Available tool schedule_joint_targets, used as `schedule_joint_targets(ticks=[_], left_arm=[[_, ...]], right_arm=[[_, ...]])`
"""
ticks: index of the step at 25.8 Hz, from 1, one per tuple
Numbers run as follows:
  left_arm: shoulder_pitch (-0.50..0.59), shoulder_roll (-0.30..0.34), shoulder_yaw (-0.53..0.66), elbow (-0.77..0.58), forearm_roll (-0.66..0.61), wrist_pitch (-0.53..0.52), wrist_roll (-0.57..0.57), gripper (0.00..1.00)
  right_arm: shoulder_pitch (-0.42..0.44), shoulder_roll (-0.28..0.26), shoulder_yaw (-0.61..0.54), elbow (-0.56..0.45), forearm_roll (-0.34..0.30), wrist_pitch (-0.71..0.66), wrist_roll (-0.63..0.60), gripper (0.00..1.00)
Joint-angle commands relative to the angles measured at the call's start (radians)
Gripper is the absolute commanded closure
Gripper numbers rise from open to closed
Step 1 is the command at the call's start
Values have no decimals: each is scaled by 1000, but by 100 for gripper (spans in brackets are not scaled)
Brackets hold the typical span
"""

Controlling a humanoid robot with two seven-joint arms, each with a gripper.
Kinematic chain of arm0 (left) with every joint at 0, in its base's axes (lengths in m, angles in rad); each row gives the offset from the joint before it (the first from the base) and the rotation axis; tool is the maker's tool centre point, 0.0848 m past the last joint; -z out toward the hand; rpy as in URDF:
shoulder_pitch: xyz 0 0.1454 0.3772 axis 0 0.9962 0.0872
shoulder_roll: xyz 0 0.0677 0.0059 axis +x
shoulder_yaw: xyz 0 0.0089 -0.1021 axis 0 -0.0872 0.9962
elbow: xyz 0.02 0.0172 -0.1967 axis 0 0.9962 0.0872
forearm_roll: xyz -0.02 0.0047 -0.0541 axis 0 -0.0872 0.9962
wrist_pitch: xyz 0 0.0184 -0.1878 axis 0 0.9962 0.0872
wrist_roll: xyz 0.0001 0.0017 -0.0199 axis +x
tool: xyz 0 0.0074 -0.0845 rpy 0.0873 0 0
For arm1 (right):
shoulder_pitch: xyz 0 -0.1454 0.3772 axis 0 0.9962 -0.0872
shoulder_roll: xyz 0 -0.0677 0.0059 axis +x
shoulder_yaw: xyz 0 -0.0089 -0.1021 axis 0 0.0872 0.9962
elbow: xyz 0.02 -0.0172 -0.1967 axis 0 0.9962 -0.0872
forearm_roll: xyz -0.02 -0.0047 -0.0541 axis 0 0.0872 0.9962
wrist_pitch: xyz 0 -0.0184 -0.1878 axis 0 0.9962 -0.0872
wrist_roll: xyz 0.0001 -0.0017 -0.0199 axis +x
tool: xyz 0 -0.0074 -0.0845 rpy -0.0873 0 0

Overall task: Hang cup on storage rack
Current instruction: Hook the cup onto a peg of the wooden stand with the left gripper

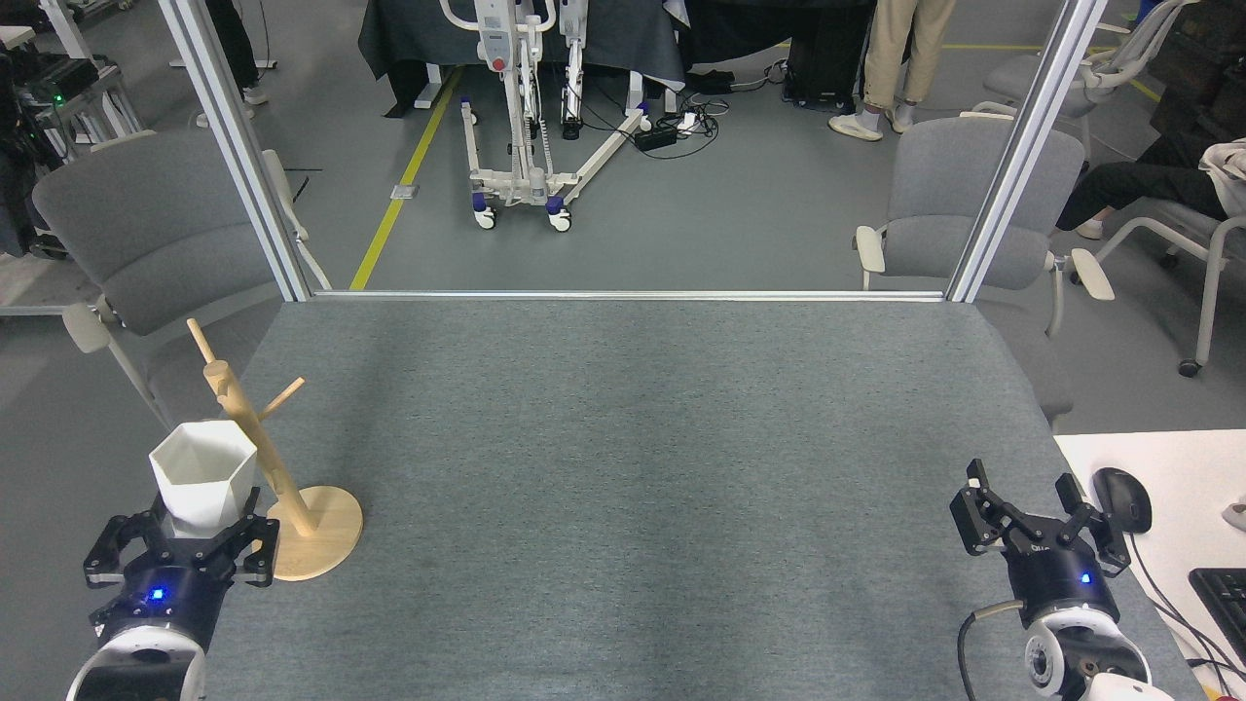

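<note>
The white faceted cup (203, 471) with its hexagonal rim facing up is held upright from below by my left gripper (183, 536), which is shut on its lower part. It now touches or overlaps the post of the wooden storage rack (292, 531), whose round base sits at the table's left edge. The rack leans left, with short pegs near its top and none carrying anything. My right gripper (1036, 508) hovers open at the near right of the table, nothing between its fingers.
Grey felt covers the table (633, 448). A white desk with a mouse (1122, 498) and keyboard (1223, 594) adjoins the right edge. Aluminium frame posts stand at the far corners, with grey chairs (959, 209) and people's legs beyond.
</note>
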Motion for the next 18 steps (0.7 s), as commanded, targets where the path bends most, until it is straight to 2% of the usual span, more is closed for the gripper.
schedule_joint_targets(ticks=[1, 2, 7, 18], left_arm=[[-5, -1, -4, 3, -1, 2, 1, 34], [-6, -1, -4, 10, -1, 4, 3, 27], [-16, -1, -5, 51, -1, 4, 4, 10], [-20, -3, -36, 120, -1, 7, 6, 7]], right_arm=[[-2, -1, 0, 1, 1, -4, -1, 0], [-2, 2, 0, 1, 4, -2, -1, 0], [6, -1, 0, 1, -1, -5, 1, 0], [18, -1, 3, 6, 6, -5, 1, 0]])
